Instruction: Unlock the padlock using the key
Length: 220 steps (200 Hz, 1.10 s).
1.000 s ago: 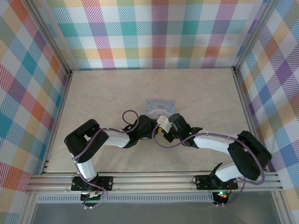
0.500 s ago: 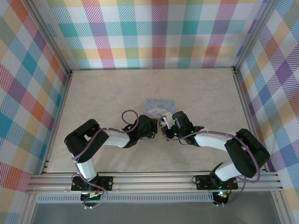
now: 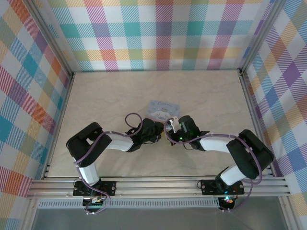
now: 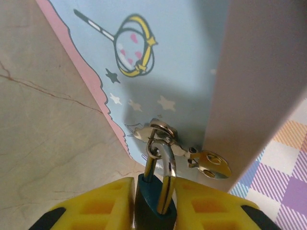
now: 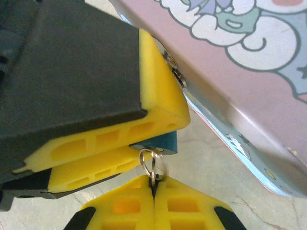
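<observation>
In the left wrist view the small dark teal padlock [image 4: 149, 203] sits between my left gripper's [image 4: 154, 187] yellow fingers, which press on its body. Its metal shackle [image 4: 166, 160] runs through the hasp ring of the light-blue tin [image 4: 177, 62]. From the right wrist, the padlock's underside [image 5: 163, 142] peeks out between the left gripper's fingers [image 5: 158, 105]. My right gripper [image 5: 153, 188] is shut on the key's wire ring, which is pinched at the fingertips just below the lock. The blade is hidden. Both grippers meet beside the tin [image 3: 163, 108].
The tin [image 5: 240, 72] lies tilted close to both wrists, its lid carrying a white cartoon figure. A brass hasp plate [image 4: 211, 164] hangs at its edge. Beige tabletop [image 3: 105, 96] spreads around, fenced by checked walls and an aluminium rail [image 3: 158, 184] at the near edge.
My right wrist has turned in place, staying at the padlock. More of the tin shows. The left arm has hardly moved.
</observation>
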Tool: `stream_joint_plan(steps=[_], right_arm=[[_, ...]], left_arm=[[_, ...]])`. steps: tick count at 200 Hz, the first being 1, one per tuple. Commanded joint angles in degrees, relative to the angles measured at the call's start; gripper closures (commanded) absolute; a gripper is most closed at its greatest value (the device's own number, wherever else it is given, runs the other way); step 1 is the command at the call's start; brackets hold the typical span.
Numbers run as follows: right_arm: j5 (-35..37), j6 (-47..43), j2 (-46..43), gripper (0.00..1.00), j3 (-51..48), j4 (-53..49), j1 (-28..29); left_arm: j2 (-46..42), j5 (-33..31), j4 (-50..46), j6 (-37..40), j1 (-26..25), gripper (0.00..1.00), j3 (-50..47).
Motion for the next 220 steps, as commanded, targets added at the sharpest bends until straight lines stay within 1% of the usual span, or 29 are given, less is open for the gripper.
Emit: stream_joint_plan(steps=[1, 8, 15, 42, 72, 92, 128, 156, 189, 220], right_arm=[[-1.9, 0.6, 0.7, 1.0, -0.8, 2.3, -0.3], [-1.9, 0.5, 0.9, 1.0, -0.9, 2.3, -0.4], [-1.9, 0.6, 1.0, 1.0, -1.0, 2.5, -0.4], [-2.5, 1.1, 1.0, 1.0, -1.5, 3.5, -0.5], [-3.7, 2.2, 1.1, 1.0, -1.7, 4.0, -1.1], [-4.5, 2.7, 1.2, 1.0, -1.6, 4.1, -1.4], [-5.9, 3.5, 1.3, 1.0, -1.8, 4.8, -2.2], [-7.3, 4.3, 1.4, 1.0, -1.9, 5.4, -3.3], [-9.1, 4.8, 2.0, 1.0, -1.7, 5.5, -4.9], [-10.0, 4.7, 2.4, 1.0, -1.4, 5.3, -5.6]], left_arm=[[-0.8, 0.7, -2.2, 0.4, 0.2, 0.68, -1.2], [-1.1, 0.6, -2.4, 0.3, 0.4, 0.66, -1.4], [-1.5, 0.5, -2.8, 2.2, 0.7, 0.64, -1.7], [-3.7, 0.4, -4.9, 4.1, 1.7, 0.52, -2.1], [-7.9, -0.1, -10.4, 7.8, 3.0, 0.35, -1.7], [-11.5, -0.8, -15.4, 11.1, 3.9, 0.28, -1.1], [-17.6, -1.1, -22.9, 15.8, 7.1, 0.24, -0.9], [-20.2, 2.3, -29.0, 21.6, 12.0, 0.21, 0.7], [-19.9, 7.8, -35.3, 28.9, 18.2, 0.2, 4.2], [-17.5, 11.9, -34.4, 33.1, 21.6, 0.19, 6.0]])
